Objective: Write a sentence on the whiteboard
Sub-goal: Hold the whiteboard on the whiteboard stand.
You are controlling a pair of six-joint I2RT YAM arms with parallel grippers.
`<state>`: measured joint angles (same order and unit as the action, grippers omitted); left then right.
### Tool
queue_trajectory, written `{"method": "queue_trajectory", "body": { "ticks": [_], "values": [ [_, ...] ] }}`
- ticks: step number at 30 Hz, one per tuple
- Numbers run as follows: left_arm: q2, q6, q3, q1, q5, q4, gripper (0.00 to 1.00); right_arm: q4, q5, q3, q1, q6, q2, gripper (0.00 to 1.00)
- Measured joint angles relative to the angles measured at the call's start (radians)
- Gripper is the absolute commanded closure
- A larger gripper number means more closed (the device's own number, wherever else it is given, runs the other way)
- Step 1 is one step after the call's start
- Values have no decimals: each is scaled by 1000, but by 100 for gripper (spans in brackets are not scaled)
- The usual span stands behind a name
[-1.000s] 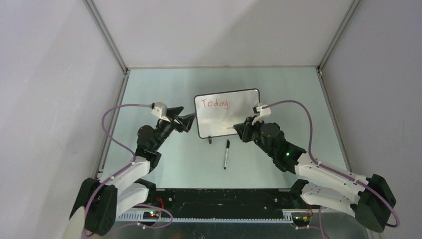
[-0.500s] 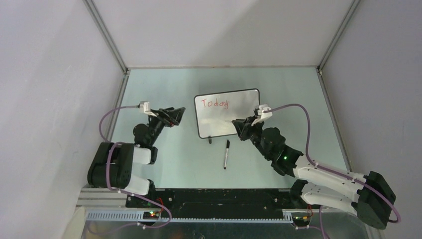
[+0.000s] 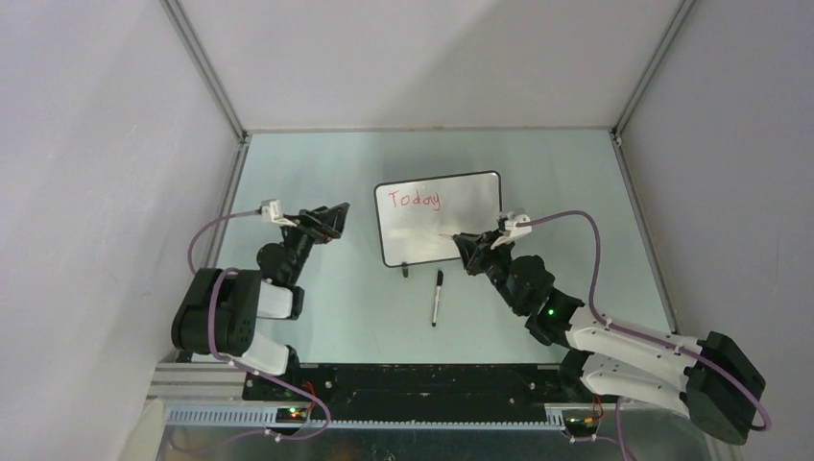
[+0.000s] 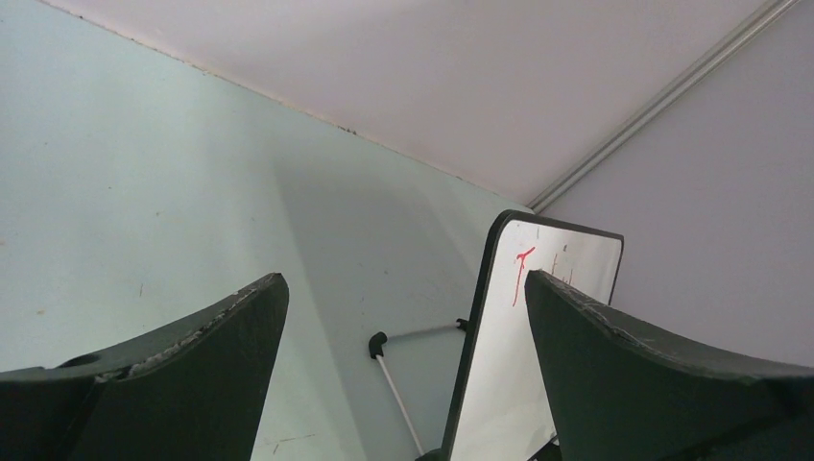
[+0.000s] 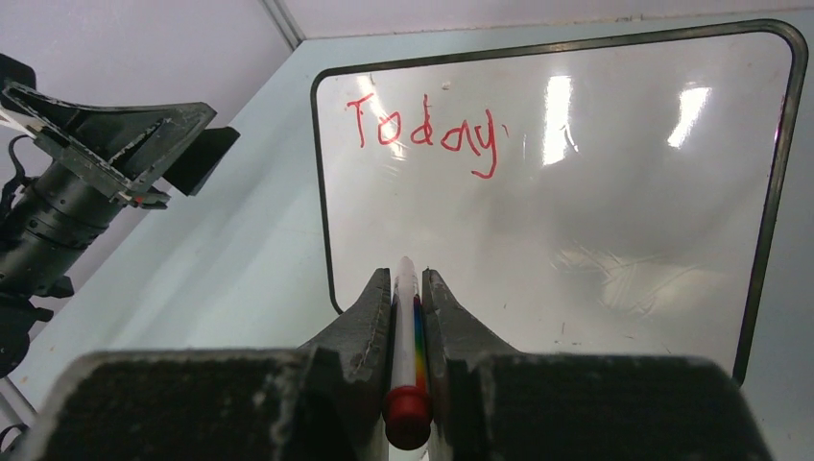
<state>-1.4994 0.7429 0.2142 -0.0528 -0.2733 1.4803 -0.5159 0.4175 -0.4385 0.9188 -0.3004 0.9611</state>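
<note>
The small, glossy, black-framed whiteboard stands on the pale green table, red "Today" along its top. We see the right gripper clamped on a white, red-ended marker, which points lengthwise at the blank face dead ahead. The left gripper gapes empty, farther off.

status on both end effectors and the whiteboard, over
Left end effector open, left of the whiteboard. Right end effector shut on the marker. Sentence: only "Today" written. Black pen lying in front, not blocking.

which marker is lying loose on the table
The black marker, in front of the whiteboard; the white red-ended marker is clamped in the right claw.
</note>
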Motion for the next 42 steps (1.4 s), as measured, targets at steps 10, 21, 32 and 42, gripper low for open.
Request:
{"method": "queue_trajectory", "body": {
  "ticks": [10, 21, 32, 42],
  "values": [
    [-1, 0, 12, 7, -82, -6, 1, -5, 13, 9, 0, 2, -47, 100],
    [-56, 72, 96, 21, -261, 4, 1, -6, 13, 21, 0, 2, -56, 100],
    [-90, 156, 126, 40, -324, 2, 1, -7, 11, 46, 0, 2, -83, 100],
    [-151, 175, 290, 42, -386, -146, 1, -14, 11, 48, 0, 3, -83, 100]
  ]
}}
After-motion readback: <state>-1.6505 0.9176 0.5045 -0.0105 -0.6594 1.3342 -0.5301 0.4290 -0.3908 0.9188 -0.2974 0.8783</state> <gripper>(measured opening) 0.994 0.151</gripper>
